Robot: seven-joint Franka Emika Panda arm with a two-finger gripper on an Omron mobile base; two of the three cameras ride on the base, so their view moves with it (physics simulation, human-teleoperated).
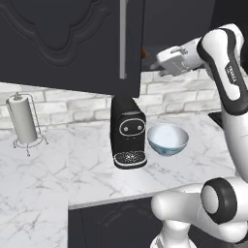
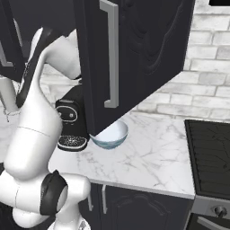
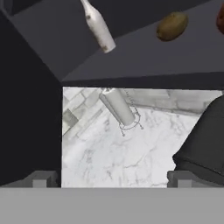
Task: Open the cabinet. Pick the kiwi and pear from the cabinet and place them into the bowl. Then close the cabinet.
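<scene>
A rendered kitchen with a white marble worktop (image 1: 58, 179) against a pale brick wall. Above it hangs the black cabinet (image 1: 72, 43), both of its panelled doors swung open; each has a long vertical silver bar handle (image 2: 112, 54). The white robot arm reaches up toward the cabinet opening from the right side of the left base view, its tool (image 1: 167, 62) level with the bottom edge of the cabinet. In the hand view the two dark fingertips (image 3: 41, 178) stand spread wide apart with nothing between them. That view looks into the dark cabinet interior, where a brownish oval fruit, the kiwi (image 3: 172, 26), lies on the shelf, with a white bottle (image 3: 99, 26) well to one side of it and a reddish thing (image 3: 220, 18) at the frame's edge on the other. On the worktop below, the round white bowl (image 1: 167, 139) with a pale blue tint sits just beside a black coffee machine (image 1: 128, 131). Farther along the worktop a paper towel roll (image 1: 23, 118) stands upright in a wire holder. A dark stovetop (image 2: 209, 152) lies past the bowl.
</scene>
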